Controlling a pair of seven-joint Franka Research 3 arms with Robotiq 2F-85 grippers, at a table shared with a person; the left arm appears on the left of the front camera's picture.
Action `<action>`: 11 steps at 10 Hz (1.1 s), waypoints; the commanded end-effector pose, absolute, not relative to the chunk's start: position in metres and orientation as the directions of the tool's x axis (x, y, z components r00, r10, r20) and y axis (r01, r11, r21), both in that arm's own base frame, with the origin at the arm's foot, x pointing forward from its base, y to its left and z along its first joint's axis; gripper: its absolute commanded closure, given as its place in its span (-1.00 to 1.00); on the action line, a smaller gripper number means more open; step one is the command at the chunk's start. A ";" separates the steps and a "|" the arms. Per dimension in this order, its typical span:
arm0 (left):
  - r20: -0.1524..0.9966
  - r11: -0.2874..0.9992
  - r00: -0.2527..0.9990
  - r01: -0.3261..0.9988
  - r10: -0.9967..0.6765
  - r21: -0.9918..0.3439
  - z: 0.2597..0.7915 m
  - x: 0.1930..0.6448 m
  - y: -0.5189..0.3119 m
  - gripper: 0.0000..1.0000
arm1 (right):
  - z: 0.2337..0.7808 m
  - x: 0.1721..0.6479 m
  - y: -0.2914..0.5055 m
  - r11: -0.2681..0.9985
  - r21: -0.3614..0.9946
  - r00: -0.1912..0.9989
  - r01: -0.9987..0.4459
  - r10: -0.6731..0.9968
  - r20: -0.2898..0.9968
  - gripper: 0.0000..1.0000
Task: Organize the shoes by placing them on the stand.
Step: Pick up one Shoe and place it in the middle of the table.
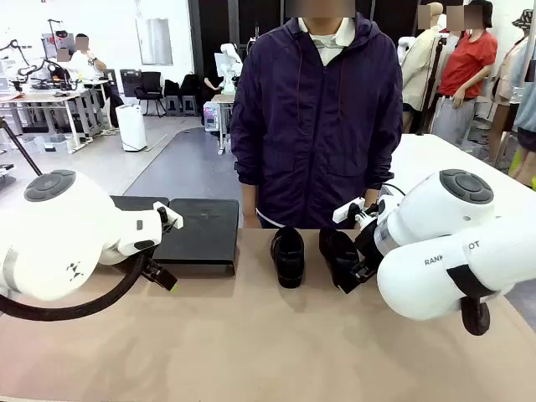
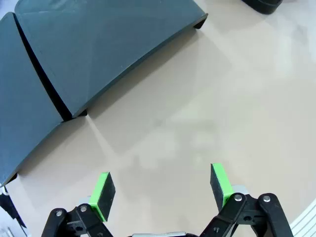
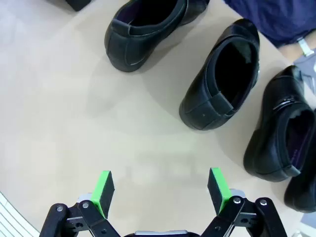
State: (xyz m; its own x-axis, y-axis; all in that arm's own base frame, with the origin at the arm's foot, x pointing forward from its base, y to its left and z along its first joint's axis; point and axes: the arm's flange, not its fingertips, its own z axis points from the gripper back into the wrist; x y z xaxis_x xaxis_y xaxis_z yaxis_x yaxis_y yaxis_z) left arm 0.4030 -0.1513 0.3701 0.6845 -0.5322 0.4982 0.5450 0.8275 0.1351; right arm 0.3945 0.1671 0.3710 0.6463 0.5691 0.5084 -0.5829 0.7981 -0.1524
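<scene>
stand [image 1: 201, 228]: on table [image 1: 251, 343], left | shoes [image 1: 287, 255]: on table, right of stand

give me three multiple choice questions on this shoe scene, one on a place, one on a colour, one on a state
1. Where do the shoes lie? A on the stand B on the table C in a gripper
2. What colour are the gripper pads? A red B blue C green
3. The left gripper is: A open and empty B shut on a shoe C shut on the stand
Answers: 1 B, they sit on the tan tabletop beside the stand; 2 C, both wrist views show green pads; 3 A, its fingers stand apart over bare table.
</scene>
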 end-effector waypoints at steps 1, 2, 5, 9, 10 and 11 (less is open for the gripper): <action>0.499 0.828 0.684 0.545 -0.532 0.135 0.370 0.403 -0.151 -1.00 | 0.371 0.394 0.167 0.798 -0.152 0.646 -0.583 0.569 0.508 -1.00; 0.499 0.828 0.684 0.545 -0.532 0.135 0.370 0.403 -0.151 -1.00 | 0.371 0.394 0.167 0.798 -0.152 0.646 -0.583 0.569 0.508 -1.00; 0.499 0.828 0.684 0.545 -0.532 0.135 0.370 0.403 -0.151 -1.00 | 0.371 0.394 0.167 0.798 -0.152 0.646 -0.583 0.569 0.508 -1.00; 0.499 0.828 0.684 0.545 -0.532 0.135 0.370 0.403 -0.151 -1.00 | 0.371 0.394 0.167 0.798 -0.152 0.646 -0.583 0.569 0.508 -1.00; 0.499 0.828 0.684 0.545 -0.532 0.135 0.370 0.403 -0.151 -1.00 | 0.371 0.394 0.167 0.798 -0.152 0.646 -0.583 0.569 0.508 -1.00; 0.499 0.828 0.684 0.545 -0.532 0.135 0.370 0.403 -0.151 -1.00 | 0.371 0.394 0.167 0.798 -0.152 0.646 -0.583 0.569 0.508 -1.00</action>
